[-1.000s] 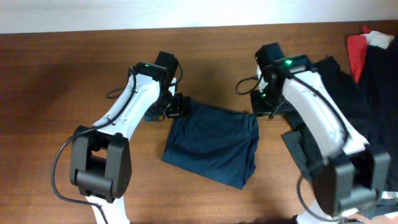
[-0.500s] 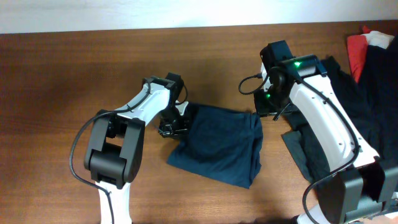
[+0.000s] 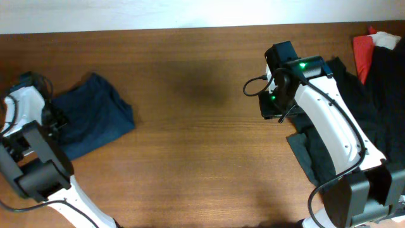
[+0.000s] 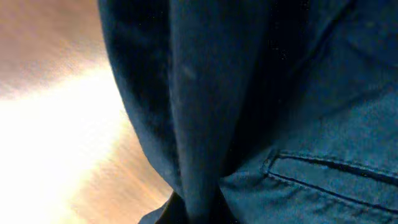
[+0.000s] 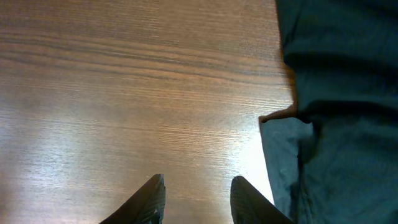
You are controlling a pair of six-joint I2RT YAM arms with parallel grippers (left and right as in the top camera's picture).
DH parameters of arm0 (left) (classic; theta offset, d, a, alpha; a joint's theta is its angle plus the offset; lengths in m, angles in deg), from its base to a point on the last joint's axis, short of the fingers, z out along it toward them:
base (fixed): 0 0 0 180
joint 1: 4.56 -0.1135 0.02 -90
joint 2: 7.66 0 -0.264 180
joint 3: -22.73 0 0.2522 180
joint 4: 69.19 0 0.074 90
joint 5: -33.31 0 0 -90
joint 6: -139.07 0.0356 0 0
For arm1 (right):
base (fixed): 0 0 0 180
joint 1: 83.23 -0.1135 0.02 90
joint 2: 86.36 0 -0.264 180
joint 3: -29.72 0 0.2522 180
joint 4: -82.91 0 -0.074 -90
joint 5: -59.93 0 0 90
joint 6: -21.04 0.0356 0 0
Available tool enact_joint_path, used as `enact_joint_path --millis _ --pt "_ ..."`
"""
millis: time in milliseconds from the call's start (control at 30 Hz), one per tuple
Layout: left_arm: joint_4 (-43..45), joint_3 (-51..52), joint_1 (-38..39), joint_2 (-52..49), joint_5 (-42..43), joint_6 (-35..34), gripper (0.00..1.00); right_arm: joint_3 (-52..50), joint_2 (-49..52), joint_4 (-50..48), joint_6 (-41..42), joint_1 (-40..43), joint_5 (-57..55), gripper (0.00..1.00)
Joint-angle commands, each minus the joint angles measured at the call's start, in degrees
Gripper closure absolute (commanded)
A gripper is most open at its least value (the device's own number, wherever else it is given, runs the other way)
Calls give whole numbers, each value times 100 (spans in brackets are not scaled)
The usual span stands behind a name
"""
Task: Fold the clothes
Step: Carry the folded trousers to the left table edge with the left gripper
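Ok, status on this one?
Right gripper over table, fingers open. Left gripper buried in navy garment, holding it. Dark clothes pile right, unfolded. Nothing blocking.

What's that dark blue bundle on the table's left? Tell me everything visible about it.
It is a navy-blue garment of limp cloth, folded into a rough rectangle and lying flat on the wooden table near its left edge. Close up, it shows a stitched seam and deep creases. The left gripper meets its left side and grips it.
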Motion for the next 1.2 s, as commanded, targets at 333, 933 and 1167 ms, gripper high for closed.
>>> enact_joint_path --millis 333,933,1167 --pt "-616 -2085 1897 44 3386 122 35 55 -44 96 50 37 -90 62" --pt "-817 669 1644 57 479 -654 37 55 -44 269 50 37 -90 62" --pt "-1073 -39 1775 94 195 -651 37 55 -44 306 50 37 -90 56"
